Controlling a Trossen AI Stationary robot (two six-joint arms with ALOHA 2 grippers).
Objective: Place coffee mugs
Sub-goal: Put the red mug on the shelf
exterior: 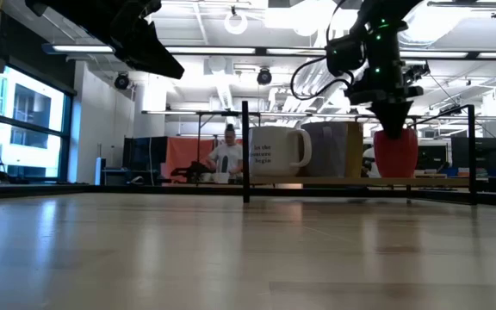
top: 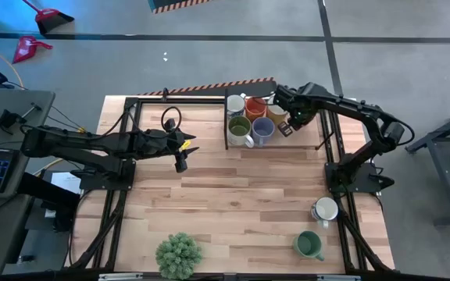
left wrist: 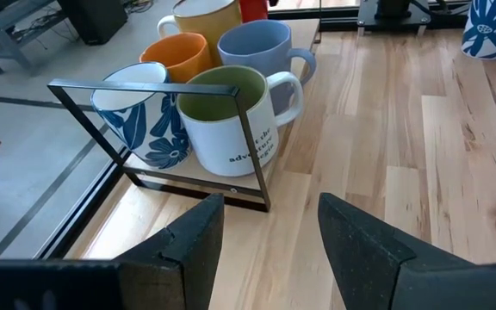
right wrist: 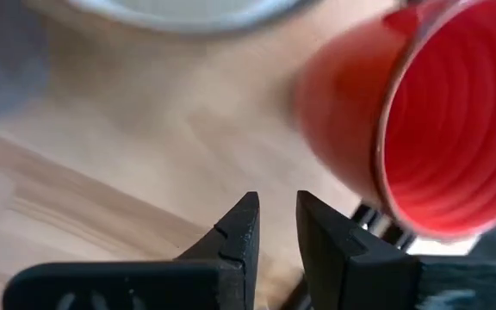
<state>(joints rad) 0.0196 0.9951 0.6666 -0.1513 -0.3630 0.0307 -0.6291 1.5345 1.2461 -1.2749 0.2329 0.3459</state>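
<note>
A black wire rack (top: 226,119) at the table's far middle holds several mugs: a blue-flowered white one (left wrist: 140,116), orange (left wrist: 179,53), cream (left wrist: 205,17), blue-grey (left wrist: 261,47) and a white one with an olive inside (left wrist: 231,120). A red mug (right wrist: 429,120) stands upright at the rack's right end (exterior: 396,153); in the high view the arm hides it. My right gripper (right wrist: 276,202) hangs just over and beside this mug (top: 289,125), its fingers a narrow gap apart with nothing between. My left gripper (left wrist: 269,211) hovers open, left of the rack (top: 183,160).
A white patterned mug (top: 326,209) and a dark green mug (top: 309,245) stand near the table's right near corner. A bushy potted plant (top: 179,255) sits at the near edge. Bare wood lies between the rack and the plant. A person shows in the room beyond (exterior: 227,155).
</note>
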